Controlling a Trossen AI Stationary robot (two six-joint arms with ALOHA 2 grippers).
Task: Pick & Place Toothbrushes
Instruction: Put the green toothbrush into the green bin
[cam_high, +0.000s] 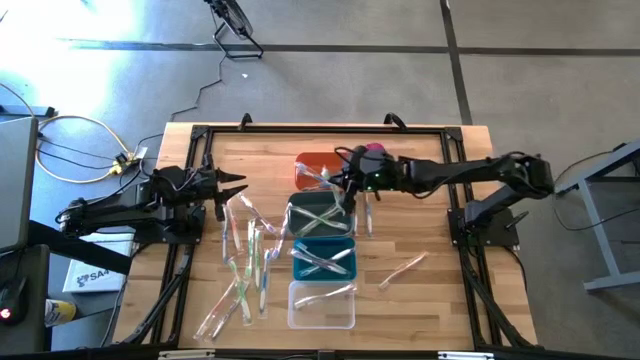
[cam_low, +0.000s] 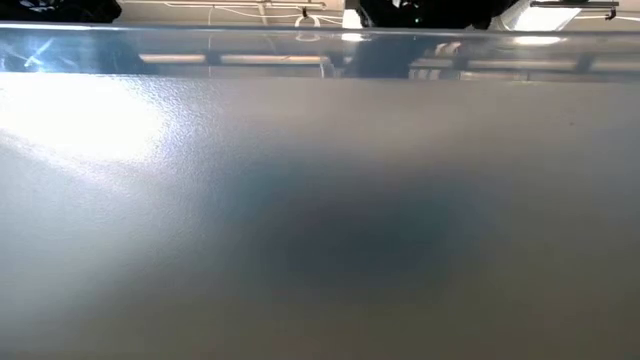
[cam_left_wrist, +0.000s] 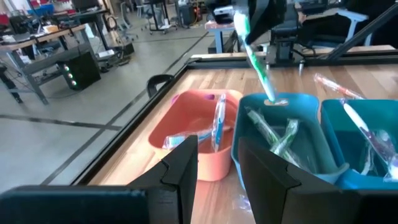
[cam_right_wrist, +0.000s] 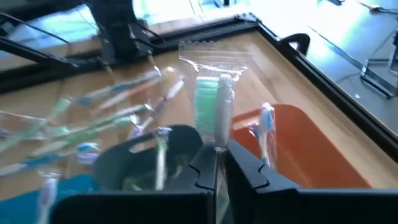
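My right gripper (cam_high: 348, 183) hangs over the orange bin (cam_high: 315, 163) and grey bin (cam_high: 320, 214), shut on a green toothbrush (cam_left_wrist: 256, 59) in a clear wrapper. Each of these bins holds a few wrapped toothbrushes, as does the teal bin (cam_high: 323, 258); the clear bin (cam_high: 321, 305) holds one. Several more toothbrushes (cam_high: 245, 262) lie loose on the table's left half. Others (cam_high: 402, 268) lie singly to the right of the bins. My left gripper (cam_high: 238, 188) waits open at the table's left side, touching nothing, pointing at the bins (cam_left_wrist: 214, 171). My right gripper pinches the wrapped toothbrush between its two fingers just below the bristled head (cam_right_wrist: 217, 144). The head and the wrapper's sealed end stick out past the fingertips. The green handle (cam_left_wrist: 264, 84) hangs slanting down from the fingers over the grey bin (cam_left_wrist: 283, 140), lifted clear of the table.
A magenta cloth lump (cam_high: 373, 150) lies at the far edge behind my right gripper. A black frame (cam_high: 320, 130) runs around the table top. The low view is filled by a blurred grey surface close to the lens.
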